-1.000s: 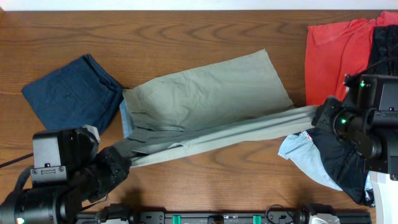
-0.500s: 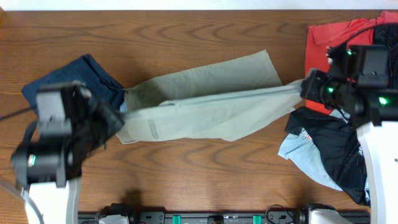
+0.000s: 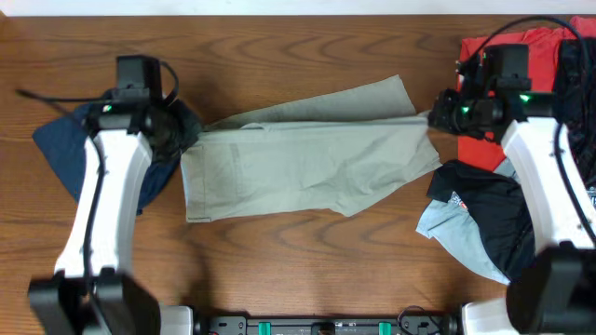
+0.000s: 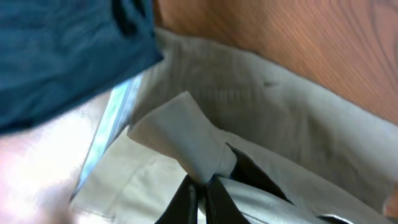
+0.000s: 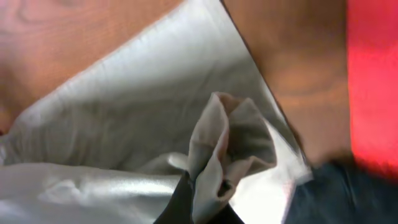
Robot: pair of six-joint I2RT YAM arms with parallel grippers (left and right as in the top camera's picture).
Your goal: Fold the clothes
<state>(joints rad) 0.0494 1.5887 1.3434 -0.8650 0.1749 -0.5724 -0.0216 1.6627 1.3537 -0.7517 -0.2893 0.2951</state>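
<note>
Your overhead view is bright and evenly lit, with soft shadows on the brown wooden table [image 3: 307, 261]. Both wrist views are blurred, and the pale khaki trousers [image 5: 93, 180] glare white.

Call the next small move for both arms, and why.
Probably lower slightly and open both grippers. The left gripper and right gripper each pinch an end of the grey-green trousers, whose upper layer is still in the air, being folded over the lower one.

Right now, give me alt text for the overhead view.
The left gripper and right gripper pinch opposite ends of sage-green trousers, being folded lengthwise on a wooden table. A navy garment lies under the left arm; a red shirt and dark clothes sit by the right.
</note>
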